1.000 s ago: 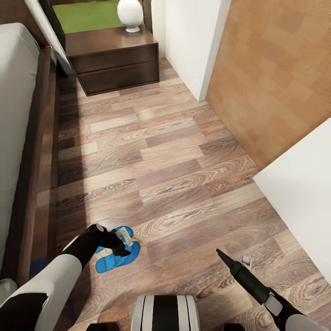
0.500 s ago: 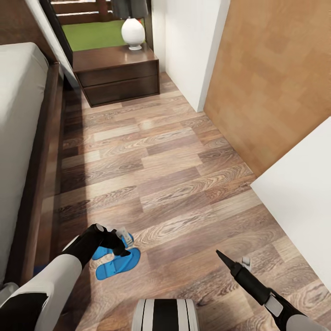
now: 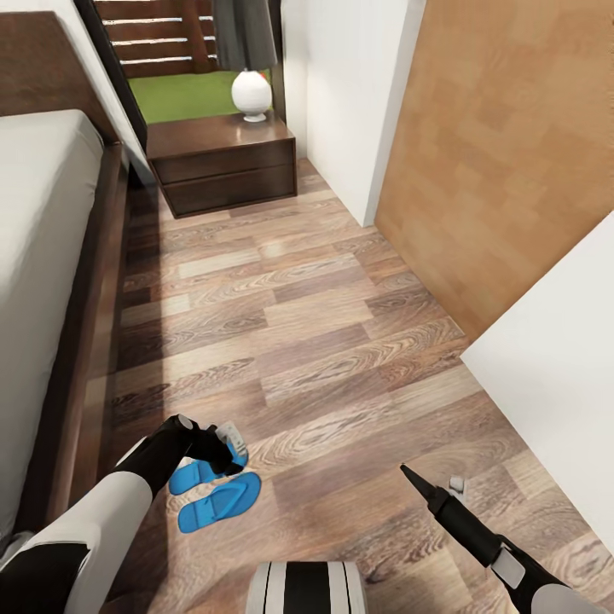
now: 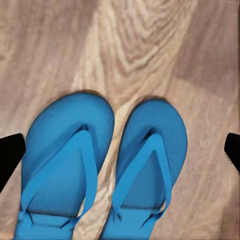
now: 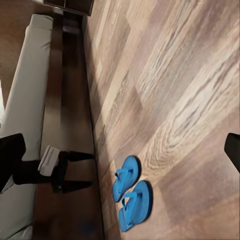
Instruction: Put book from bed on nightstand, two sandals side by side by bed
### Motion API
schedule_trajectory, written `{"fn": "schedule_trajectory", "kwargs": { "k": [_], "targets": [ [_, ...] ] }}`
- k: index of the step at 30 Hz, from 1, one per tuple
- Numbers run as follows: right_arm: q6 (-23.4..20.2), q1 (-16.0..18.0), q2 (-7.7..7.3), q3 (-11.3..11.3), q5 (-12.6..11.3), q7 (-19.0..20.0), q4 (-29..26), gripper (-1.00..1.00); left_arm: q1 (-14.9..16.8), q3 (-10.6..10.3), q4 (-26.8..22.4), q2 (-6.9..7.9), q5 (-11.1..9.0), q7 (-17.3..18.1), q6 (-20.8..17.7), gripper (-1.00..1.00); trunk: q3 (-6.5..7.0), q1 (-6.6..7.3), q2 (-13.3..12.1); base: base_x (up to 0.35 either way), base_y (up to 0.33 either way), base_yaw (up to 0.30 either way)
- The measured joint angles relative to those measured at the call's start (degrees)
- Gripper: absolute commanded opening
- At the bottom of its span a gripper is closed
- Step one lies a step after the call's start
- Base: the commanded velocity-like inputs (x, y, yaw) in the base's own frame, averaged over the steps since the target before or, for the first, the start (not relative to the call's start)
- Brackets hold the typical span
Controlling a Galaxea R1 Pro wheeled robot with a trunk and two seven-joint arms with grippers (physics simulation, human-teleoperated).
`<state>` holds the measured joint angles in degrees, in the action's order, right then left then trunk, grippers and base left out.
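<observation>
— What's lying near the bed?
— Two bright blue flip-flop sandals (image 3: 211, 492), side by side on the wood-plank floor (image 3: 324, 341) beside the dark-framed bed (image 3: 51, 281); one two-drawer nightstand (image 3: 223, 162) carries one white lamp (image 3: 251, 94).
— The grippers?
— Left gripper (image 3: 230, 448) hovers above them, spread wide, empty. Right gripper (image 3: 414, 477): also open and empty.

The floor (image 3: 324, 324) is laid in grained wood planks with a faint sheen. A matt, finely textured foam-like surface is seen on the two blue sandals (image 4: 105, 170). The nightstand (image 3: 223, 164) is finished in dark glossy wood, the mattress (image 3: 34, 256) in plain matt grey cloth.
</observation>
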<state>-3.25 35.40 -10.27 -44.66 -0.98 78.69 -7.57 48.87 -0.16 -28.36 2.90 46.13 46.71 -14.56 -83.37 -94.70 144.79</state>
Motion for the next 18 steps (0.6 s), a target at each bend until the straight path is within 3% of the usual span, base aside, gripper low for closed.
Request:
{"fn": "schedule_trajectory", "kwargs": {
  "k": [7,18],
  "targets": [
    [-0.1,0.0,0.04,0.0,0.0,0.0,0.0,1.0,0.0,-0.1,0.0,-0.29,-2.7,0.1,0.1,1.0,1.55,0.18,-0.1,0.0,0.0,0.0],
    [-0.1,0.0,0.04,0.0,0.0,0.0,0.0,1.0,0.0,-0.1,0.0,-0.62,-3.4,0.1,0.1,1.0,3.99,0.46,-0.2,0.0,0.0,0.0]
  ]
}}
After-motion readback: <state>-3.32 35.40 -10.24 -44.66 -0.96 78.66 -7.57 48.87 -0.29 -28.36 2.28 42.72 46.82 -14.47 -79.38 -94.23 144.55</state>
